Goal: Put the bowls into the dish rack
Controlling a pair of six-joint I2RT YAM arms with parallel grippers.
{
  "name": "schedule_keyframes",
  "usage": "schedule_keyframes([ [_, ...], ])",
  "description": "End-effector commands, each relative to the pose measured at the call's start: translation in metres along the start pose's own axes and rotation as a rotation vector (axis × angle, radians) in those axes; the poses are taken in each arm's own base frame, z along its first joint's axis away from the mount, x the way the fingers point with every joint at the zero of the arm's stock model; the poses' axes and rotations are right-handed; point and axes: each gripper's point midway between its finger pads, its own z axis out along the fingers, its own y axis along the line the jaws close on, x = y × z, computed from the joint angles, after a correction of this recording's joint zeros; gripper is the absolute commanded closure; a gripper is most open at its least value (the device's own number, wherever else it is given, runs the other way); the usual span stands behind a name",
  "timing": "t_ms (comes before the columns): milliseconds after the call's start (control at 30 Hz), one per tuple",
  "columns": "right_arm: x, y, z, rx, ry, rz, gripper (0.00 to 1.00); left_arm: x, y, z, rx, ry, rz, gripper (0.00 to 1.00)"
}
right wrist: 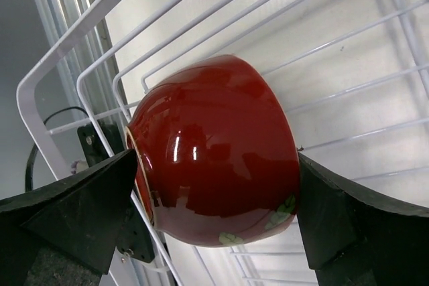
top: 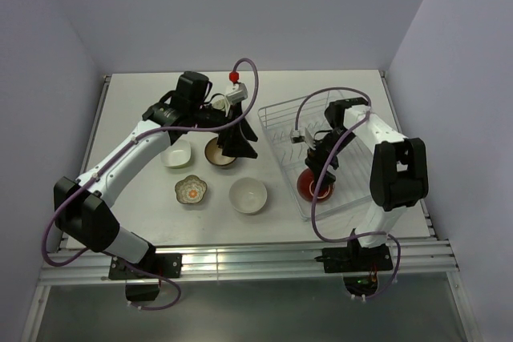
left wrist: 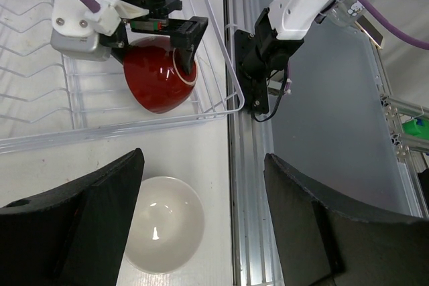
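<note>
The white wire dish rack (top: 282, 111) stands at the right. My right gripper (top: 319, 167) is open around a red bowl (top: 315, 186), tilted on its side low inside the rack's near end. In the right wrist view the fingers flank the red bowl (right wrist: 214, 149) at rim and base over the rack wires (right wrist: 67, 38). My left gripper (top: 238, 152) is open and empty, above and beside a dark brown bowl (top: 215, 155). In the left wrist view a round bowl with a white inside (left wrist: 161, 232) lies below the open left gripper (left wrist: 201, 165).
A white squarish bowl (top: 176, 154), a flower-shaped patterned bowl (top: 191, 190) and the round white-inside bowl (top: 248, 195) sit left of the rack. A pale bowl (top: 215, 104) is partly hidden behind the left wrist. The table's metal front rail (left wrist: 244, 199) runs close by.
</note>
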Motion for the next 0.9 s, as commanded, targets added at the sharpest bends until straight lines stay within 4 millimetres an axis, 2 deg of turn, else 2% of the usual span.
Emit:
schedule_keyframes([
  [0,-0.008,0.011,-0.011,-0.005,-0.005,0.061,0.00,-0.007,-0.002,0.001,0.001,-0.016,0.031,0.21],
  [133,-0.006,0.009,-0.008,0.028,0.003,0.091,0.00,-0.008,-0.002,0.000,-0.003,-0.020,0.031,0.21],
  [267,0.004,0.018,0.004,0.017,0.034,0.094,0.00,-0.009,0.000,0.001,-0.007,-0.024,0.035,0.21],
  [500,-0.010,0.026,0.010,-0.035,0.009,0.101,0.00,-0.011,0.001,0.003,0.000,-0.028,0.025,0.21],
  [600,-0.015,0.022,0.011,-0.039,0.003,0.112,0.00,-0.012,0.000,0.002,-0.006,-0.030,0.028,0.21],
  [700,-0.022,0.008,0.009,0.027,-0.023,0.110,0.00,-0.010,0.000,0.001,-0.016,-0.027,0.028,0.21],
  [867,-0.034,-0.002,0.002,0.127,-0.076,0.095,0.00,-0.009,-0.001,0.001,-0.017,-0.029,0.032,0.20],
])
